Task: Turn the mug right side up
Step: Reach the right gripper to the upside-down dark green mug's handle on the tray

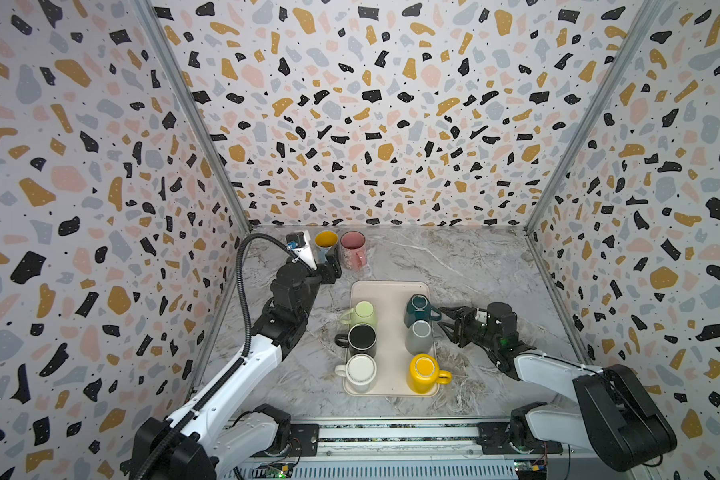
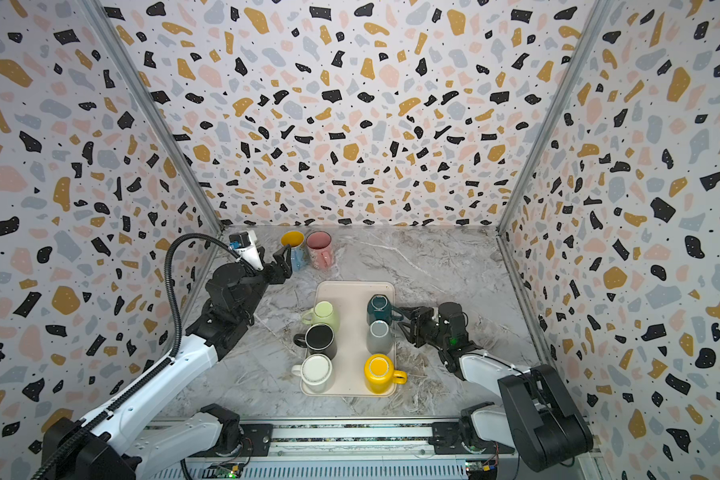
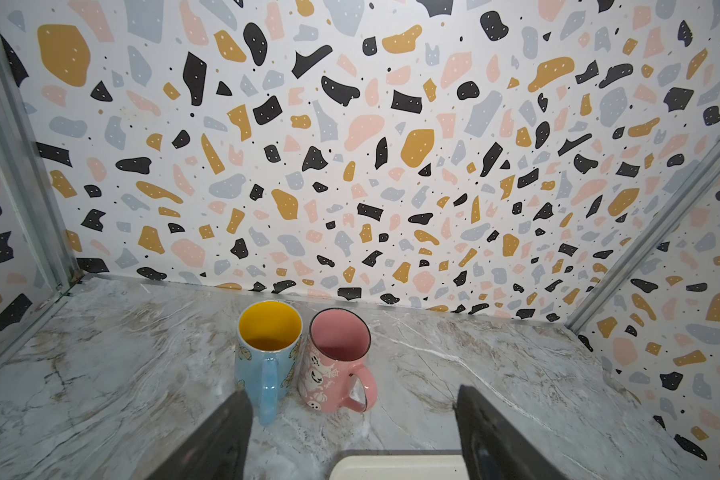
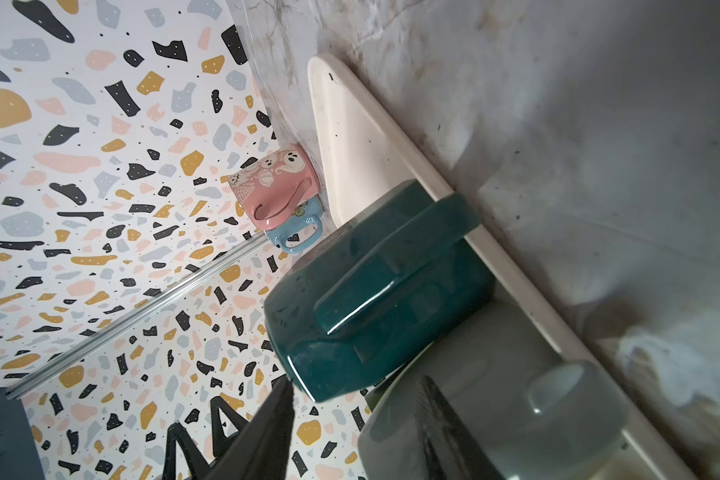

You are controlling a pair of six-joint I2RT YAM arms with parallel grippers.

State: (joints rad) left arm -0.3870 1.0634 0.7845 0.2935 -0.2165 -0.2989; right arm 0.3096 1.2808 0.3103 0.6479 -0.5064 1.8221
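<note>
Starting nearest the camera in both top views, a cream tray [image 1: 391, 345] at lower centre carries 6 upside-down mugs in 2 columns. The teal mug [image 1: 417, 309] stands base-up at the tray's far right corner, handle pointing right. The right gripper [image 1: 443, 318] sits just right of that handle, jaws partly apart, gripping nothing. Farther back, up-left of the tray, the left gripper [image 2: 288, 259] gapes wide and empty near a blue mug [image 1: 325, 245] and a pink mug [image 1: 353, 247], both upright.

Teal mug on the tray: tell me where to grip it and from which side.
Best grip the teal mug by its handle, coming from the right: it stands upside down, handle jutting toward the open right gripper, and the grey mug crowds its near side.
</note>
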